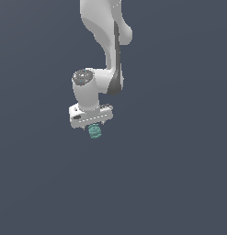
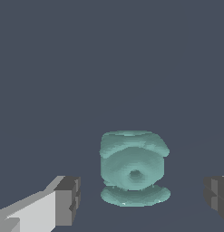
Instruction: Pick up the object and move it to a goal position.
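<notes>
The object [image 2: 133, 165] is a small teal-green lumpy block with a dimple in its near face. In the wrist view it sits between the two grey finger pads [image 2: 68, 199], with a clear gap on each side. My gripper [image 2: 143, 197] is open around it and touches it on neither side. In the exterior view the white hand [image 1: 90, 115] hangs straight down over the object [image 1: 95, 132], which shows just under it. The fingers themselves are hard to make out there.
Only a plain dark grey-blue surface [image 1: 170, 183] surrounds the object in both views. The white arm [image 1: 108, 41] rises from the hand toward the exterior view's top edge.
</notes>
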Available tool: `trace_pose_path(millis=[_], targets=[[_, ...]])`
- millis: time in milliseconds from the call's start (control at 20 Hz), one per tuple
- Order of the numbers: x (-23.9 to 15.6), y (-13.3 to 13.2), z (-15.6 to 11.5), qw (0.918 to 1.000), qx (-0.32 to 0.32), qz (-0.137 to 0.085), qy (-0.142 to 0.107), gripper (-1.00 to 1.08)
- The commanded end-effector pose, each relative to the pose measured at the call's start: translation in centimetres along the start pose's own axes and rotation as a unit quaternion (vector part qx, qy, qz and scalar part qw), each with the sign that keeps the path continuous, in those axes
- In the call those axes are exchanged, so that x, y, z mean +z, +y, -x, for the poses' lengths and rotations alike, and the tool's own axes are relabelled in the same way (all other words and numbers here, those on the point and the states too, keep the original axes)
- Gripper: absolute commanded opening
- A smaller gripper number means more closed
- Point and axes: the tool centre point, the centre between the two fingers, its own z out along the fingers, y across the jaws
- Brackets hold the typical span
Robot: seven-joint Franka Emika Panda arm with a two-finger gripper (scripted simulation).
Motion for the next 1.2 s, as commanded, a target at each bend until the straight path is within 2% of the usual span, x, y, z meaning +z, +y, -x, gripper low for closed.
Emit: trace_pose_path(millis=[0,400,900,1150], targets=[[0.4,0.1,0.3,1.0000,-0.009,-0.001,-0.001,1.00],[0.9,0.1,0.4,0.9999,-0.012,-0.001,-0.001,1.00],[4.9,0.0,0.5,0.9999,-0.013,-0.001,-0.001,1.00],[5.6,0.1,0.5,0.9999,-0.014,-0.001,-0.001,1.00]])
